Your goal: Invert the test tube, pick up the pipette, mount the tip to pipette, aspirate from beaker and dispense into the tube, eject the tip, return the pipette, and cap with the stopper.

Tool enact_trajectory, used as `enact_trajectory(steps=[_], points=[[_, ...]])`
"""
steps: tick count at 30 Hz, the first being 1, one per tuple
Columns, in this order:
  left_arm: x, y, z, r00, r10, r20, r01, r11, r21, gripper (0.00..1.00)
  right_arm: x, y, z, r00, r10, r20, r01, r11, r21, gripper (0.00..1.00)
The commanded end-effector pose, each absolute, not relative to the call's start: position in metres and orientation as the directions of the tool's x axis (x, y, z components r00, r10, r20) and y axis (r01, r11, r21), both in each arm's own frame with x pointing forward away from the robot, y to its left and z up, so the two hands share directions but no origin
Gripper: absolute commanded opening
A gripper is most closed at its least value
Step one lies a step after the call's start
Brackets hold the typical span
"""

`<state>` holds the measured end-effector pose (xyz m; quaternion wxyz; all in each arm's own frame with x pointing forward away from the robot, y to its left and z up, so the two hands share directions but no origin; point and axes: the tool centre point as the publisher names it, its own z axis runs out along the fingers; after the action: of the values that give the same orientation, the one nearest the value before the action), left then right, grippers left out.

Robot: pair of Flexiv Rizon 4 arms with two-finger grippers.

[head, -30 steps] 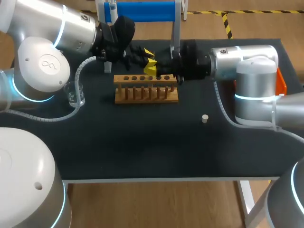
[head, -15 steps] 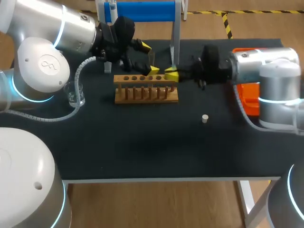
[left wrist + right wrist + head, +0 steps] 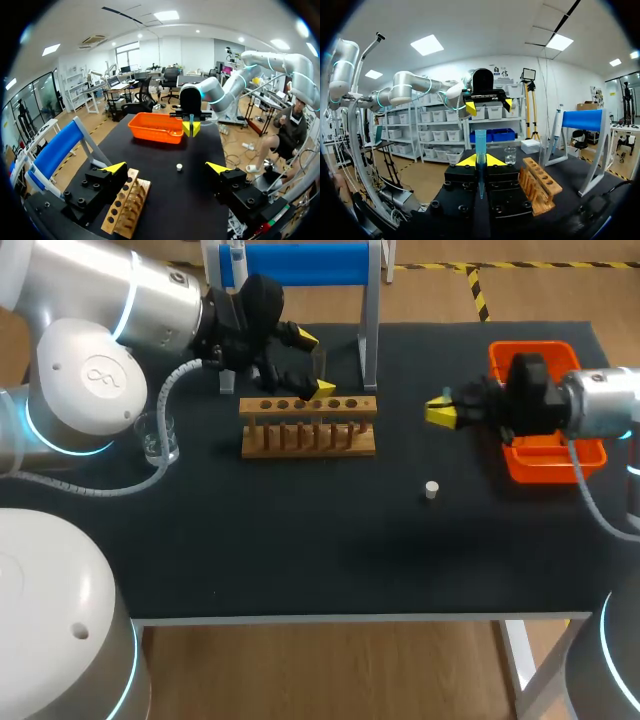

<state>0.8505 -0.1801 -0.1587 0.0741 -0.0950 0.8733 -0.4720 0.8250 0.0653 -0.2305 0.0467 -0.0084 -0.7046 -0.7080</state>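
My right gripper [image 3: 440, 412] hangs over the table right of the wooden rack [image 3: 308, 425], shut on a blue pipette tip [image 3: 480, 142] that stands upright between its yellow tips. From the left wrist view the same pipette tip shows far ahead, just right of the orange tray [image 3: 155, 127]. Above the rack's back edge, my left gripper [image 3: 314, 362] is open with nothing between its fingers. A small white stopper [image 3: 431, 489] lies on the mat in front of the right gripper. At the left stands the glass beaker [image 3: 159, 437].
A blue pipette stand [image 3: 290, 262] rises at the back behind the rack, a pipette [image 3: 555, 132] hanging on it. The orange tray [image 3: 545, 455] sits at the right edge, partly under my right arm. The black mat in front of the rack is bare.
The left gripper opened and let go of the tube over the rack. The right arm drew back to the right with the pipette tip, uncovering the orange tray.
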Motion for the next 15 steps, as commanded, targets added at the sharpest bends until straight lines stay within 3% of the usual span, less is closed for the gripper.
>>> enact_trajectory(steps=[1, 15], points=[[0.850, -0.180, -0.158, -0.971, -0.235, -0.038, -0.098, 0.539, -0.837, 1.00, 0.825, 0.038, -0.234, -0.994, -0.057, 0.089, 0.089, -0.008, 0.996, 0.00], [0.850, -0.180, -0.158, -0.971, -0.235, -0.038, -0.098, 0.539, -0.837, 1.00, 0.817, 0.021, -0.243, -0.995, -0.048, 0.093, 0.092, 0.012, 0.996, 0.00]])
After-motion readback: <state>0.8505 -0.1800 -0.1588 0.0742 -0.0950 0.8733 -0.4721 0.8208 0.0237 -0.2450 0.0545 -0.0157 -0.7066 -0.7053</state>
